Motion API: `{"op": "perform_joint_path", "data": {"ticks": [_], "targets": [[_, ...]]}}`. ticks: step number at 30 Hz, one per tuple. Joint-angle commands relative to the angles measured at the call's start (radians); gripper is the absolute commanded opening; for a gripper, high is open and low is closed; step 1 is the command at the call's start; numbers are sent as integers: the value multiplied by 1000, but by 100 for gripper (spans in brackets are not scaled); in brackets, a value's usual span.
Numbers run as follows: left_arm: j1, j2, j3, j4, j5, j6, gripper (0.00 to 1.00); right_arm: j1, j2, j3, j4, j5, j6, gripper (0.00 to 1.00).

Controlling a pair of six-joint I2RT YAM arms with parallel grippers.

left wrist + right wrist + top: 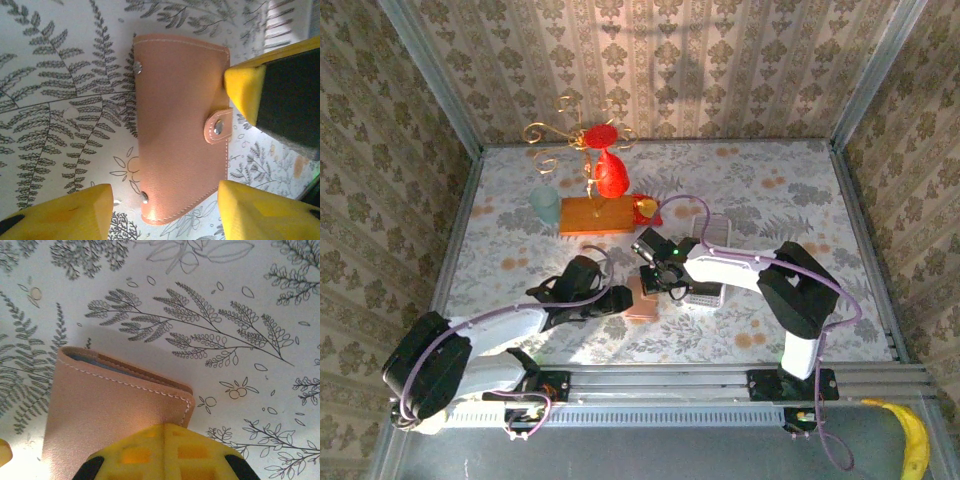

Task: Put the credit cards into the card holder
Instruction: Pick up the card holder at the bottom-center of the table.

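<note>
The card holder (180, 125) is a tan-brown leather folder lying flat on the patterned cloth, its snap tab (219, 126) fastened. In the top view the card holder (642, 298) lies between the two arms. My left gripper (165, 202) is open and straddles the holder's near end, with a gap on each side. My right gripper (165, 440) is shut, its joined tips resting on the card holder (110, 410) near one corner. In the left wrist view the right gripper's yellow fingertip (242, 90) sits at the holder's edge. The credit cards (706, 293) stand in a white tray to the right.
An orange wooden block (598, 214) with a red ornament (609, 175) and gold wire stand is behind the holder. A pale green cup (545, 205) stands at the back left. A banana (914, 440) lies off the table at the front right.
</note>
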Motion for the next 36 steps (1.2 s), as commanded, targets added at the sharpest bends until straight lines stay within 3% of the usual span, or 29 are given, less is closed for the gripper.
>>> {"op": "perform_joint_path", "data": {"ticks": [1,9,12,20,23,28,30,36], "targets": [[-15,29,9,18,-28,-29,58,5,24,-32,8,26,31,0],[-64,93,30,89,-26,-54,55,4,7,-71,30,34,46,0],[-66,132,30,155,9,-73,44,5,10,-70,41,29,54,0],[-75,142,49,183,17,-91,28,4,-27,-105,85,16,80,0],[-74,102,61,135,8,-78,8,3,-33,-105,100,0,89,0],[-65,-21,51,45,-36,-37,6,-3,-128,-124,194,-54,94,0],[-49,-90,52,-21,-53,0,0,-10,-195,-126,206,-58,110,0],[6,-328,73,-223,-116,150,0,-7,-368,-114,222,-111,129,24]]}}
